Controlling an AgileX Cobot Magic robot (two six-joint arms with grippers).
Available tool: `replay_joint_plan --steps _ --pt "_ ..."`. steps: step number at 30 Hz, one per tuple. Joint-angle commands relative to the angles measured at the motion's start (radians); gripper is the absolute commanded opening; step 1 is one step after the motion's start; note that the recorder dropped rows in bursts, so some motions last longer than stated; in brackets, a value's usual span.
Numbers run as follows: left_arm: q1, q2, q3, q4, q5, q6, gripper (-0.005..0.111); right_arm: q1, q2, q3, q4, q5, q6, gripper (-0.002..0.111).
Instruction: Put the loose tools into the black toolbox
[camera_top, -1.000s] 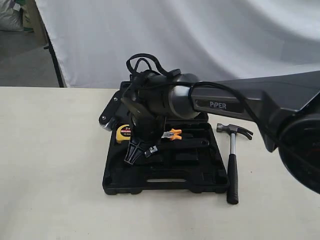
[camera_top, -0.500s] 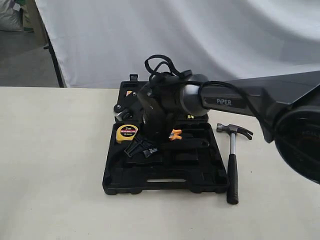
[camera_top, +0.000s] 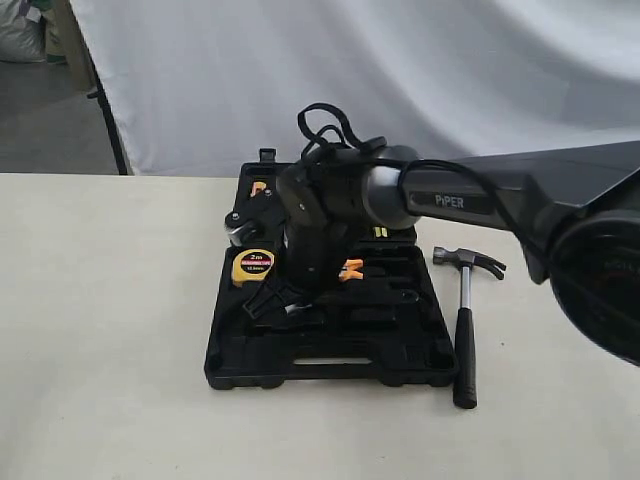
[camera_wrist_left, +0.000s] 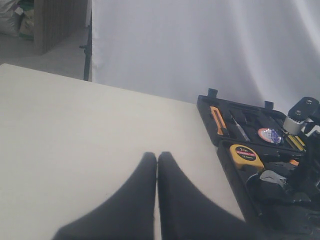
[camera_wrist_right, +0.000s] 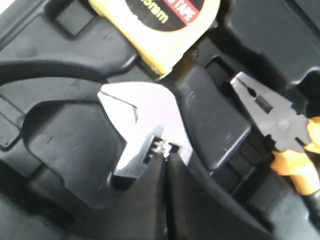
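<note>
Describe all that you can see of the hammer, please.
The hammer is a claw hammer with a bright steel head and neck and a black grip. It lies flat on the pale table, outside the black toolbox, close along its right side; whether they touch is unclear. The head points away from the camera, the claw to the right. Nothing else touches it.

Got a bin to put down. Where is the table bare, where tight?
Bare: the tabletop left of the black toolbox, and a strip along its front. Tight: the toolbox itself, with the right gripper low over it, and its right side, where the claw hammer lies.
</note>
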Motion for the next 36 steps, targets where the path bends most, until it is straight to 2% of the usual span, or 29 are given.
replay_joint_plan --steps 1,10,21,29,32,36 --pt "0.025 -0.003 -0.003 0.004 -0.007 -0.005 0.001 -0.001 -0.02 0.008 0.029 0.025 -0.021 0.0" --pt "0.025 -0.003 -0.003 0.004 -0.007 -0.005 0.001 -0.001 -0.06 0.008 -0.073 0.004 0.0 0.0" --pt "0.025 -0.003 -0.003 0.004 -0.007 -0.005 0.001 -0.015 0.05 0.008 -0.115 0.057 0.039 0.0" --pt "0.025 -0.003 -0.003 0.004 -0.007 -0.005 0.001 -0.05 -0.159 0.01 -0.126 0.078 0.076 0.0" --pt "0.025 -0.003 -0.003 0.004 -0.007 -0.005 0.001 -0.076 -0.165 0.013 -0.126 0.117 0.076 0.0" --pt "0.025 -0.003 -0.003 0.004 -0.007 -0.005 0.001 -0.115 -0.165 0.167 -0.126 -0.004 0.076 0.0"
